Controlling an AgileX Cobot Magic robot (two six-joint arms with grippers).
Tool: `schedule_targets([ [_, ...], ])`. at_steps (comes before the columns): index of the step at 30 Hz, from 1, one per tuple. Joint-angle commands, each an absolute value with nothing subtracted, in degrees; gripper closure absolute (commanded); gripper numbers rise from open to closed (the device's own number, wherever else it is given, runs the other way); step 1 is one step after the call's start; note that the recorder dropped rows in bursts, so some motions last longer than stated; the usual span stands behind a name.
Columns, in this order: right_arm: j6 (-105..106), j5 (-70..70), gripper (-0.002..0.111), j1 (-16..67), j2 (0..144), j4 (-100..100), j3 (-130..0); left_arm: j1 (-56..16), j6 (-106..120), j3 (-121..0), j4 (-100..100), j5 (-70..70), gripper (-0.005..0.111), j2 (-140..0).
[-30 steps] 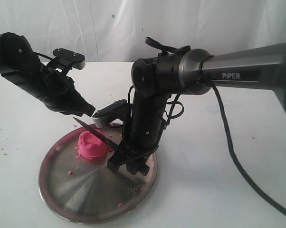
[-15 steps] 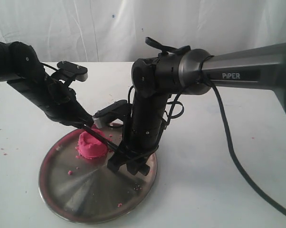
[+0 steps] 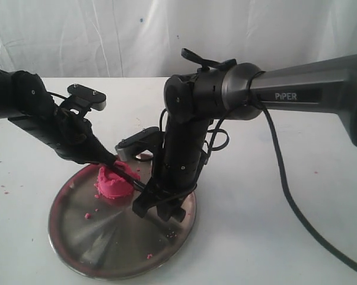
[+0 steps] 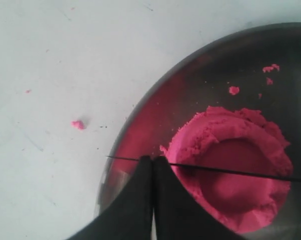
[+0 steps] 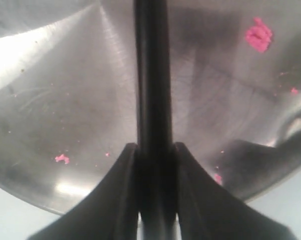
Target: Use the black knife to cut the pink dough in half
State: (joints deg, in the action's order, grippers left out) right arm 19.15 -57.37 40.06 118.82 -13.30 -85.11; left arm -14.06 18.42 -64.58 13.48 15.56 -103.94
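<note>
The right pincer [image 5: 153, 210] pinches the handle of the black knife [image 5: 151, 75] between its two fingers, low over the steel plate [image 3: 107, 249]. The left pincer [image 4: 153, 170] has its fingers pressed together with no gap showing between them, and their tips rest on the thin spine of the blade near its point, just at the edge of the pink dough [image 4: 235, 170]. The blade runs from one pincer to the other, lying across the dented top of the mound, which sits on the plate toward its far left side. The dough looks to be in one piece, so the cut seems barely begun: the blade is placed on top, and the push down through the mound to the steel is yet to come. The plate's low rim lies close behind the left pincer, a few pink crumbs [image 3: 87, 215] dot the steel, and the white worktop [image 3: 273, 225] around is open.
</note>
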Motion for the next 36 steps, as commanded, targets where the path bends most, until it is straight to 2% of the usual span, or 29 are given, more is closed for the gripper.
schedule_targets([
  [1,19.4,-56.7,0.108,40.2,120.6,-13.4,-85.3,-14.0,18.1,-63.7,13.0,16.2,0.107,-104.5],
  [36,20.5,-56.5,0.108,40.2,123.6,-12.9,-85.3,-14.0,18.2,-62.0,12.8,16.6,0.107,-108.7],
])
